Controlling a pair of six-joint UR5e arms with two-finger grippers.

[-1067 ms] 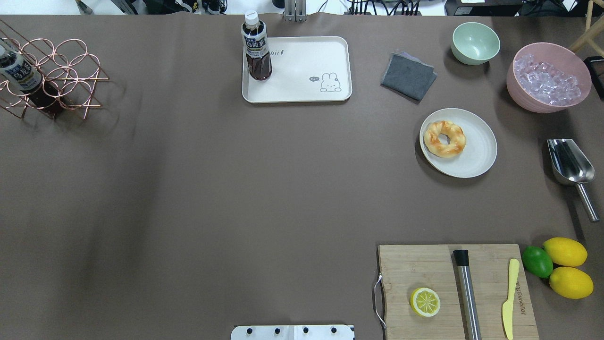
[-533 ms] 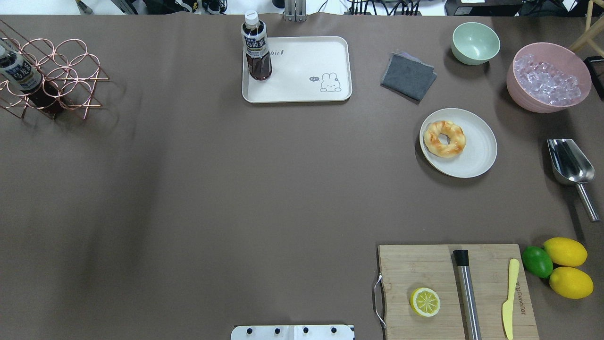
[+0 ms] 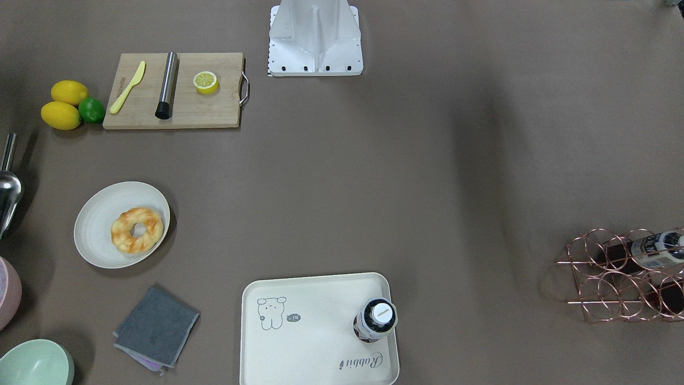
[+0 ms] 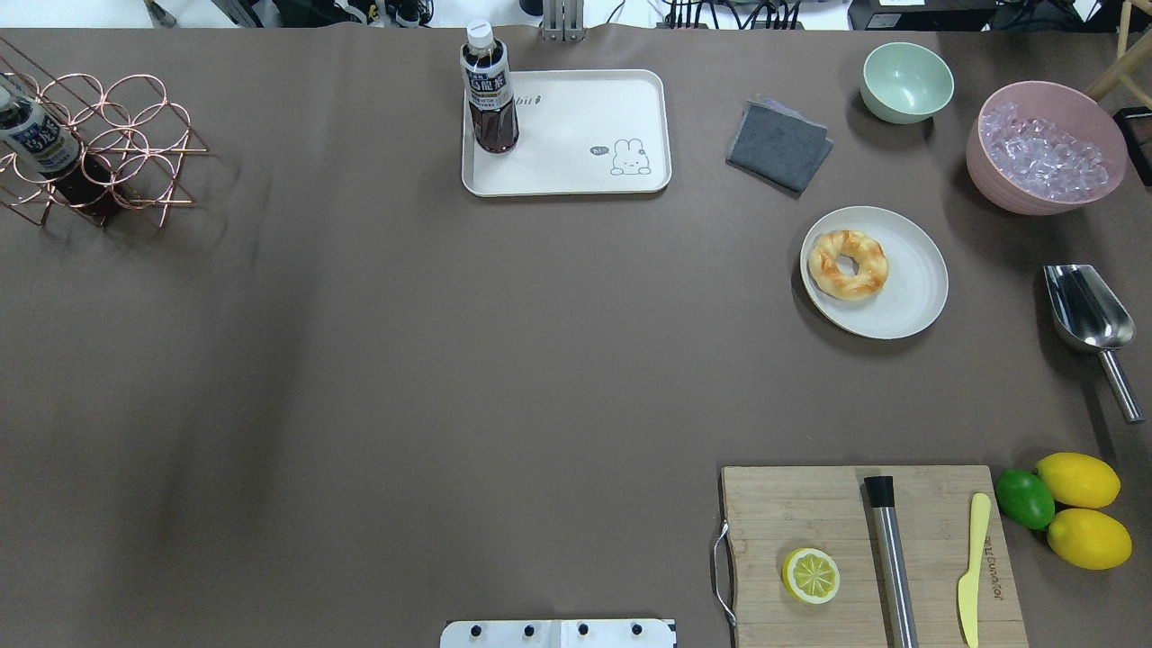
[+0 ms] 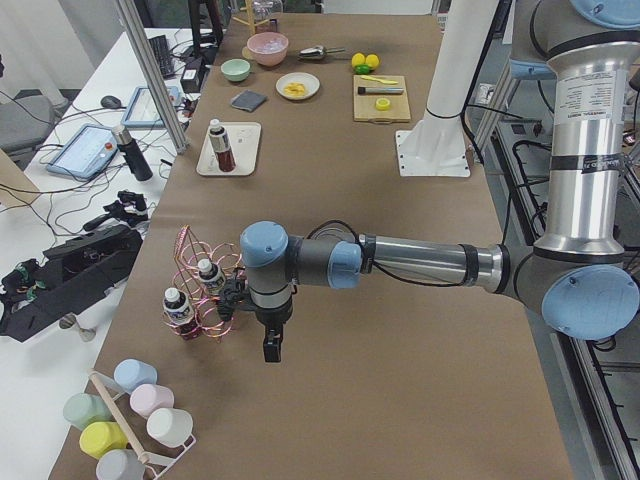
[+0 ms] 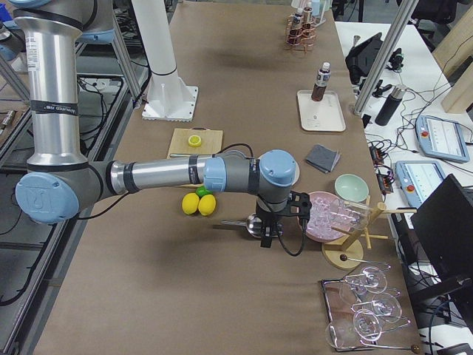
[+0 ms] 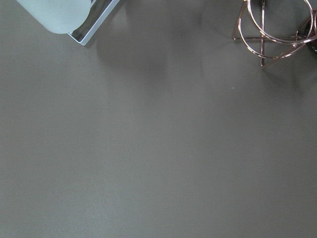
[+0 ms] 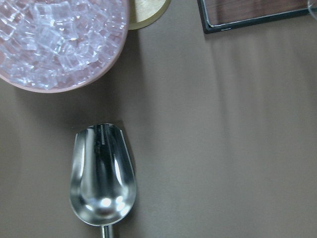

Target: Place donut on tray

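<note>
Donut [image 4: 847, 264] on plate [image 4: 913, 292], right of frame; tray [image 4: 576, 135] upper centre, without it. Nothing done. Left gripper [image 5: 272, 350], right gripper [image 6: 264, 241]: spread or pressed, cannot tell.

The table cover [image 4: 450, 360] looks matt, the metal scoop [image 8: 101, 173] mirror-polished, the cutting board [image 4: 792, 504] grained wood, the donut [image 4: 847, 287] glossy.
</note>
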